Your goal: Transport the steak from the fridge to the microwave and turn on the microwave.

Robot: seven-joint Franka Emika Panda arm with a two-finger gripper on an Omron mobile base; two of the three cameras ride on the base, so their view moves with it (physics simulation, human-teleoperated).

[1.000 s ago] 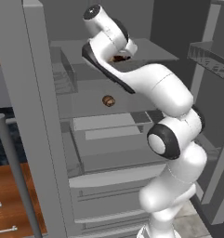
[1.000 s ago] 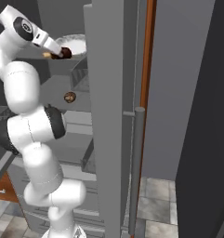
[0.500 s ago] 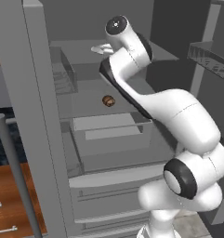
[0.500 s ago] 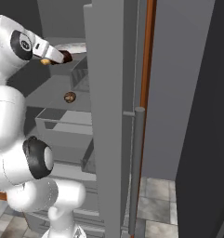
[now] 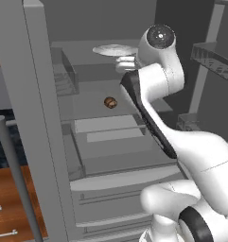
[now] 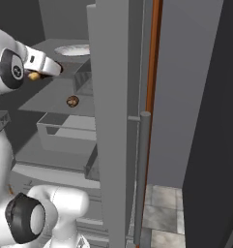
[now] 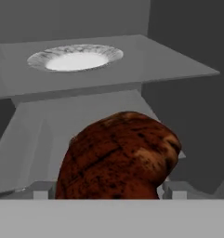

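- While raised at the fridge's [image 5: 35,118] open front, claw [image 7: 108,188] closed on the steak [image 7: 120,155], meat bulging up between the fingertips.
- Steak held off the shelves, just before the top shelf's [image 7: 146,65] front edge.
- Resting on that shelf, near its back: pale plate [image 7: 75,57].
- Lying mid-shelf one level down: small brown lump [image 5: 110,102].

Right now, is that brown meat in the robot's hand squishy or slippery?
The steak looks thick and lumpy, so probably firm but slightly squashy. Its rough, crusty surface likely grips well rather than slipping. It bulges between the fingers of the gripper, so it could twist if swung fast.
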